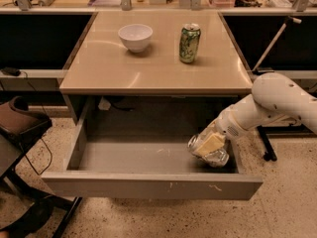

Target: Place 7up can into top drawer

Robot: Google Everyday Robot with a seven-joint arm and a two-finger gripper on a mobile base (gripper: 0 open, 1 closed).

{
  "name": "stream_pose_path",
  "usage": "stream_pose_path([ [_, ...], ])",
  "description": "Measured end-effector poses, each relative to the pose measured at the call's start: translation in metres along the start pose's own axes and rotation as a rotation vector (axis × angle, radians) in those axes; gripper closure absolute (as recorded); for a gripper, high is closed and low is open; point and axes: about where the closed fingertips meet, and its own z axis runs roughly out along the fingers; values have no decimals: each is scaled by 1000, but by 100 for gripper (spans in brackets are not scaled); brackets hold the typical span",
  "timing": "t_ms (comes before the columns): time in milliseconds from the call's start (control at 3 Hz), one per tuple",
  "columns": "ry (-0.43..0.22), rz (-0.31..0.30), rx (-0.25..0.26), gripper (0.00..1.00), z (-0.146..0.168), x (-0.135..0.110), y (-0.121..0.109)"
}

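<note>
With the top drawer (148,185) pulled open below the tan tabletop (99,68), the gripper (210,146) sits inside the drawer's right end, near the right wall. It is clamped on the 7up can (218,157), which lies tilted with its silver top toward the left. A yellowish pad (212,143) presses across the can's middle. From the gripper, the white arm (277,100) rises up and to the right, crosses above the drawer's right wall and reaches a rounded joint beside the table's right edge.

Obstructions and limits, left to right:
- The brown chair (20,123) is cut off by the left border.
- The white bowl (135,36) and the darker green can (189,43) stand upright on the tabletop, apart from each other.
- Whether the 7up can rests on the drawer floor or hangs just above it cannot be determined.
- The gripper's far side is hidden behind the can.
- The arm beyond the joint is cut off by the right border.
</note>
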Motion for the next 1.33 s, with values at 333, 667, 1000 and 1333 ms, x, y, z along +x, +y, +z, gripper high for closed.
stream_pose_path([
  [333,1,-38,-61,100,17,-7,6],
  [667,-12,-102,-141,100,43,-30,21],
  [1000,-12,-103,-143,81,43,-31,22],
  [1333,-12,-103,-143,58,43,-31,22],
])
